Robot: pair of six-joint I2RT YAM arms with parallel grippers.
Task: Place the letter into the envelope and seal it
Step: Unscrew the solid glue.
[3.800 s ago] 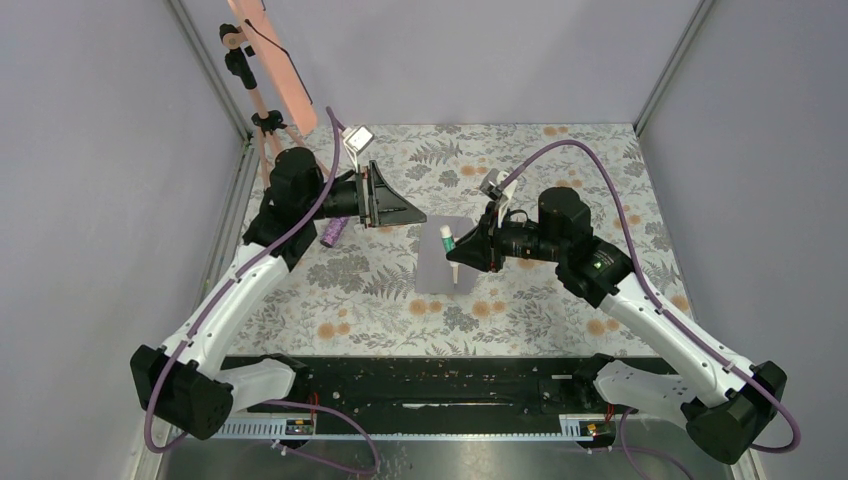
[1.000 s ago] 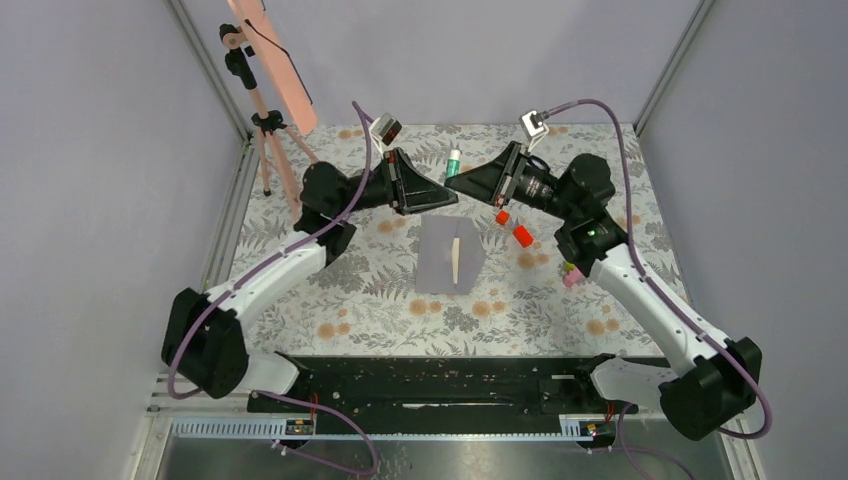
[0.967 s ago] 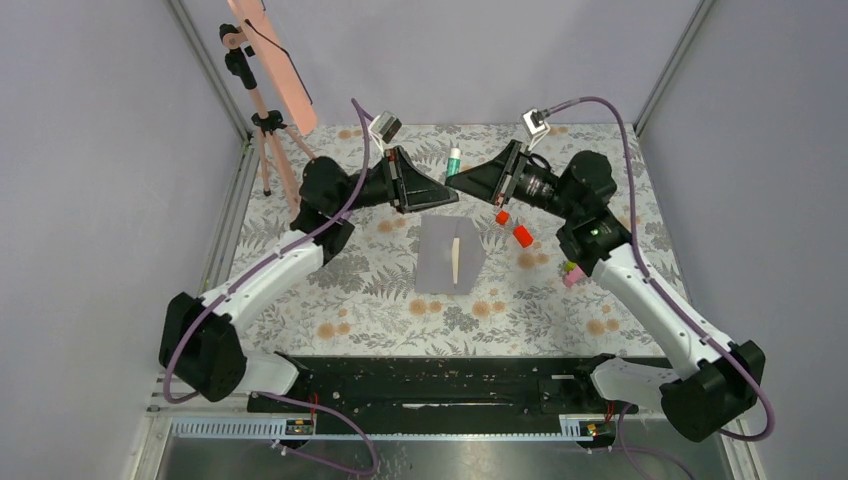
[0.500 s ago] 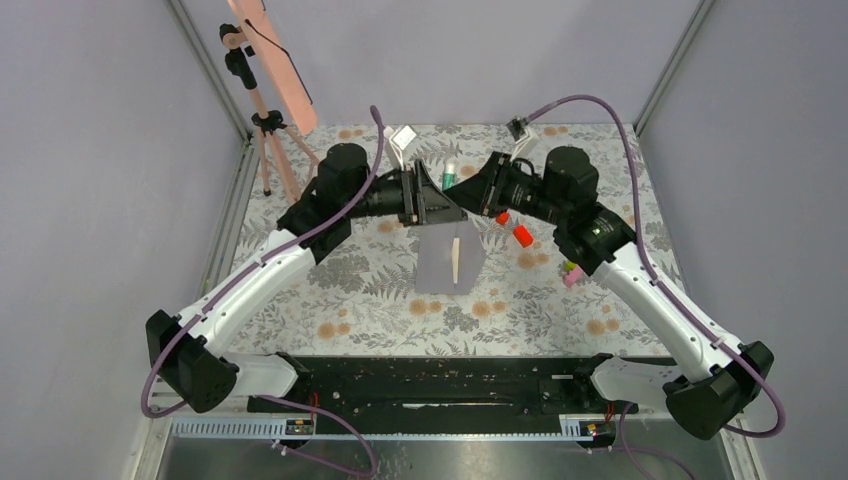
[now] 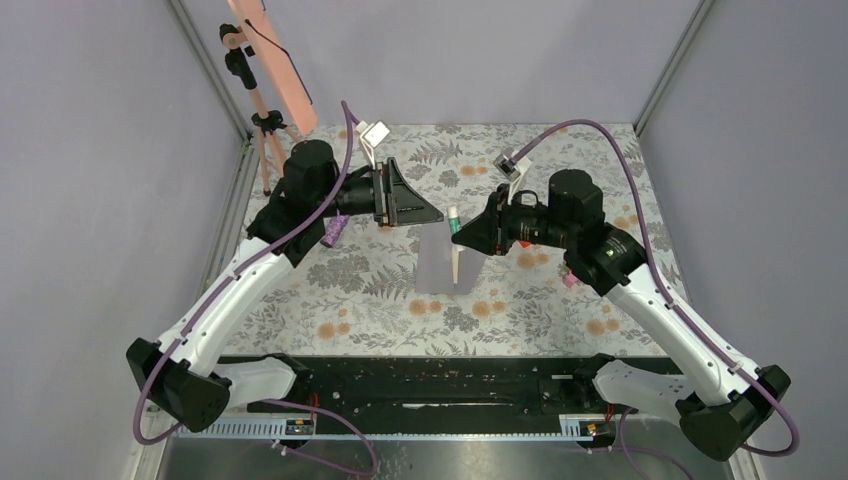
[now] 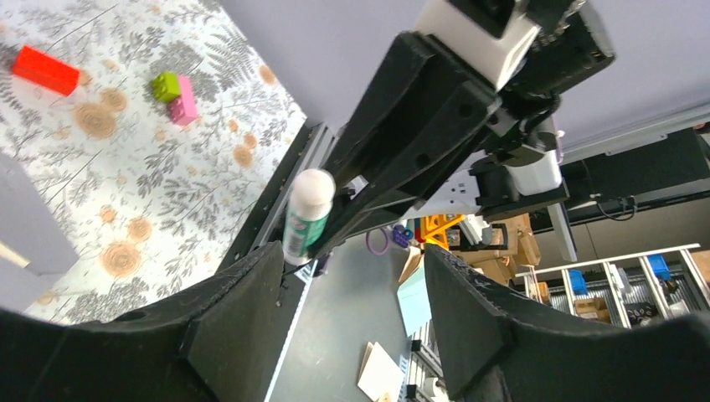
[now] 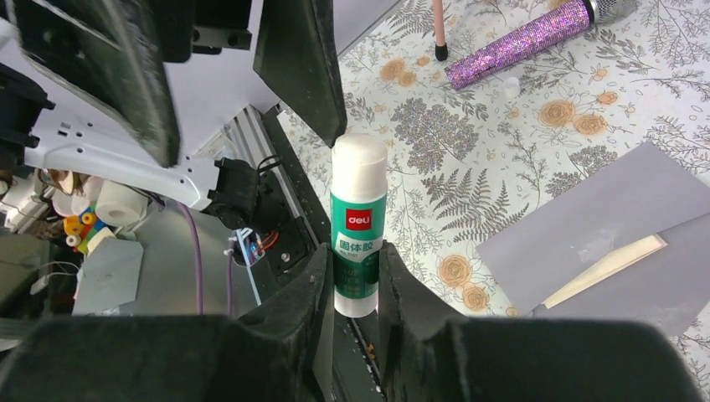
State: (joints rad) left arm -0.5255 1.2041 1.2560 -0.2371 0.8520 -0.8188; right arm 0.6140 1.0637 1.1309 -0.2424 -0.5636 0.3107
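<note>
The grey-lilac envelope [image 5: 440,268] lies flat on the floral table, mid-centre. A narrow cream strip of the letter [image 5: 457,268] shows on it; in the right wrist view the letter [image 7: 607,261] peeks out between two grey layers of the envelope [image 7: 586,209]. My right gripper [image 5: 462,232] is shut on a green-and-white glue stick [image 7: 358,224], cap on, held above the envelope's far edge. My left gripper [image 5: 418,212] is open and empty, just left of the glue stick [image 6: 307,216], its fingers [image 6: 243,310] wide apart.
A purple glitter microphone [image 5: 334,232] lies left of the envelope. A pink tripod [image 5: 262,120] stands at the back left. A pink and green block [image 6: 176,86] and a red block [image 6: 46,69] lie right of the envelope, under the right arm.
My right gripper brought the glue stick from the far middle of the table nearer and lower, over the envelope's far edge. My left gripper drew back to the left, still open.
</note>
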